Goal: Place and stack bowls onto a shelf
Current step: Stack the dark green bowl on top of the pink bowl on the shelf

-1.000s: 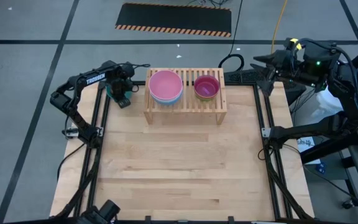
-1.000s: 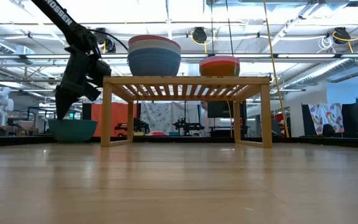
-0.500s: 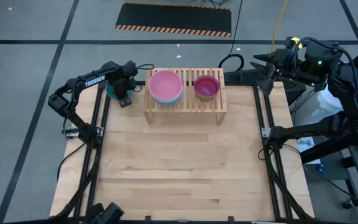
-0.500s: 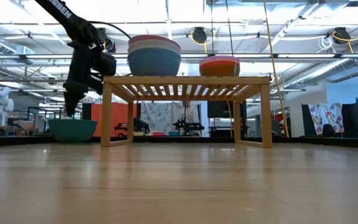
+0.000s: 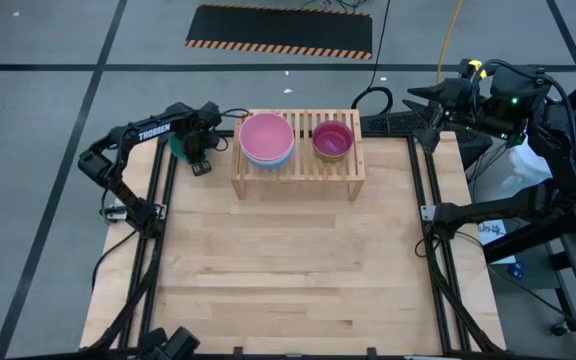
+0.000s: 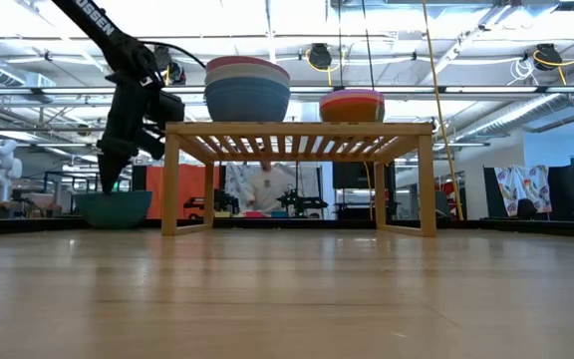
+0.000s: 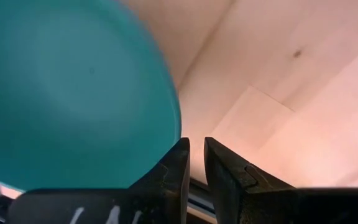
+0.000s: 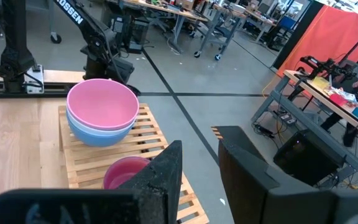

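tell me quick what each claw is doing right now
Left claw: fingers nearly together beside the teal bowl's rim, gripping nothing visible.
Right claw: open, empty, parked off the table's far right corner, past the shelf.

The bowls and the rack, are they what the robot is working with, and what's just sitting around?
Part of the job:
- teal bowl on the table, left claw at its rim
- pink bowl stacked on a blue one
- second stack
- wooden rack

Just there:
- right claw, waiting off the table
- striped floor mat
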{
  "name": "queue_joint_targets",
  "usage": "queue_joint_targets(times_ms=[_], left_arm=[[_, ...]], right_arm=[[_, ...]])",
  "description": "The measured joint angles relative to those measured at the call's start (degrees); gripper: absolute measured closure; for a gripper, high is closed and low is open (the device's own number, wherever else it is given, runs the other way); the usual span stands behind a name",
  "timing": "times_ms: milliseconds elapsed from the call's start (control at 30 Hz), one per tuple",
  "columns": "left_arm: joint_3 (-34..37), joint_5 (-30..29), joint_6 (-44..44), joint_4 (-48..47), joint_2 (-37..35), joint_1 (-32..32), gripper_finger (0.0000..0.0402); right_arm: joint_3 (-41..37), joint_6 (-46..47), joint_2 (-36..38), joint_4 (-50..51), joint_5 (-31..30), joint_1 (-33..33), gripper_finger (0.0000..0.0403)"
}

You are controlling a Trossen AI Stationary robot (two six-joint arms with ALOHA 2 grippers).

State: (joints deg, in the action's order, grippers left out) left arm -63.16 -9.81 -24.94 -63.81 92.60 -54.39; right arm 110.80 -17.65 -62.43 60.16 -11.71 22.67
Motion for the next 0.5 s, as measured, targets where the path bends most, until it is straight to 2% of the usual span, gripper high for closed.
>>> queue_joint_targets(times_ms=[500], left_arm=[[0.0, -1.7, -0.1, 0.6, 0.0, 1.9, 0.0346]], right_arm=[[0.0, -0.2, 0.0, -0.4, 0.0, 0.0, 0.0303]])
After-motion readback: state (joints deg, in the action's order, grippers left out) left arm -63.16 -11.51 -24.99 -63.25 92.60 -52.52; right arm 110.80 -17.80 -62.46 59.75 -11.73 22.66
